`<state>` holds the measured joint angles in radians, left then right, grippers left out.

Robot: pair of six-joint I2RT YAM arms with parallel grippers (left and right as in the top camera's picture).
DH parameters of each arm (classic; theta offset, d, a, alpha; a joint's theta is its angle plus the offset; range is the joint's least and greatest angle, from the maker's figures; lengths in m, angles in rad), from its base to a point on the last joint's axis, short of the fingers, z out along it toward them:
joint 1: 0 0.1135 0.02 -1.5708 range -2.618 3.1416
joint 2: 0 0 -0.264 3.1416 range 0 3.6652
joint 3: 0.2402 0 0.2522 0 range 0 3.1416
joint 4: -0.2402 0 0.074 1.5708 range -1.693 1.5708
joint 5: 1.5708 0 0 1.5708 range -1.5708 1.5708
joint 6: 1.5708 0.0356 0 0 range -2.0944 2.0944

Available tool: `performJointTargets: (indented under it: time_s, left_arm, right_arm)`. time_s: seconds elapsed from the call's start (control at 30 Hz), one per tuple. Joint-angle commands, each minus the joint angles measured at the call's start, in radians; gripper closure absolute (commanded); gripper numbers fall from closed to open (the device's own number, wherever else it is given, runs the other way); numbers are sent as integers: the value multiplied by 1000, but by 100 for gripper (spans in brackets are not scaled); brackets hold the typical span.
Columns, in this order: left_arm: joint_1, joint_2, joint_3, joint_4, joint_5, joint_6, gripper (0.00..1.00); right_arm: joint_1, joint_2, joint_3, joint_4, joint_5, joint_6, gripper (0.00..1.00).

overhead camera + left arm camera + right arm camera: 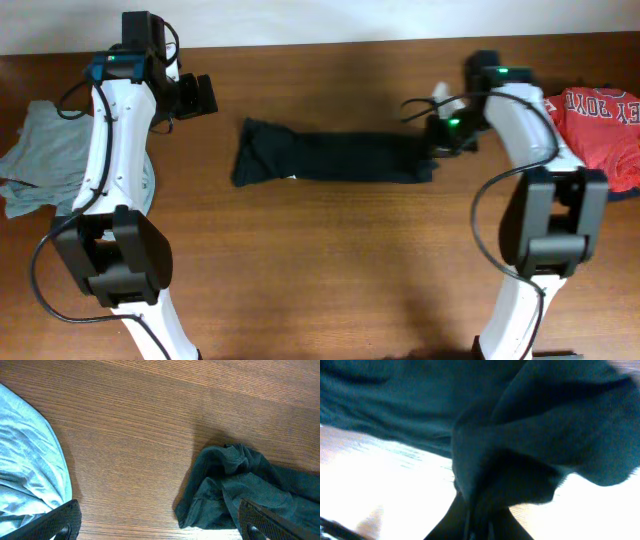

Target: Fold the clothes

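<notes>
Step in hand, as I judge it: a fold partway done. The black T-shirt [330, 157] is already narrowed into a long strip and wants a crosswise fold, end over end.

Right fingers [445, 527] are closed on the strip's nearer end; in the right wrist view dark cloth bunches straight out of the pinch and fills nearly everything ahead of them. Left fingers [265, 521] stand wide open w/ nothing between them, above the tabletop [330, 260]. The strip's other end lies just ahead of one finger, rumpled; a grey-blue shirt [25, 460] lies by the other finger, apart from the black one.

Next move prob. calls for the right fingers to let go of their end and shift left along the strip, while the left fingers stay put.

Looks: soft, dark, limp fabric. The strip is fairly even along the middle, crumpled and thicker at the end nearer the left fingers. A small white mark shows at the strip's front edge. A red shirt [600, 120] sits behind the right fingers, clear of the work.
</notes>
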<state>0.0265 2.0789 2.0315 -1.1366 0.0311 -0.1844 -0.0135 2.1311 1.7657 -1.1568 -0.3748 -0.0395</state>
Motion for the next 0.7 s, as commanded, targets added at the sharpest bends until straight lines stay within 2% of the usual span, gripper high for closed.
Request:
performJointTargets:
  time_s: [0.0, 0.17, 0.2, 0.23, 0.27, 0.3, 0.33, 0.5, 0.67]
  left_arm:
    - [0, -28, 15, 0, 15, -8, 1]
    - [0, -28, 15, 0, 15, -8, 1]
    - [0, -28, 15, 0, 15, -8, 1]
    - [0, -28, 15, 0, 15, -8, 1]
    - [0, -28, 15, 0, 15, -8, 1]
    - [0, -28, 15, 0, 15, -8, 1]
    - [0, -28, 15, 0, 14, -8, 1]
    - [0, -28, 15, -1, 15, -8, 1]
    - [0, -28, 15, -1, 15, -8, 1]
  right_arm:
    - [102, 5, 19, 4, 127, -15, 96]
    - [198, 6, 19, 61, 177, -5, 91]
    - [218, 8, 19, 81, 177, -5, 77]
    - [226, 9, 19, 90, 177, -4, 55]
    - [235, 9, 19, 98, 178, 0, 24]
    - [241, 9, 19, 103, 177, 0, 4]
    - [243, 9, 19, 106, 178, 3, 1]
    - [230, 9, 47, 84, 175, 48, 1]
    - [214, 9, 146, -10, 165, 48, 1]
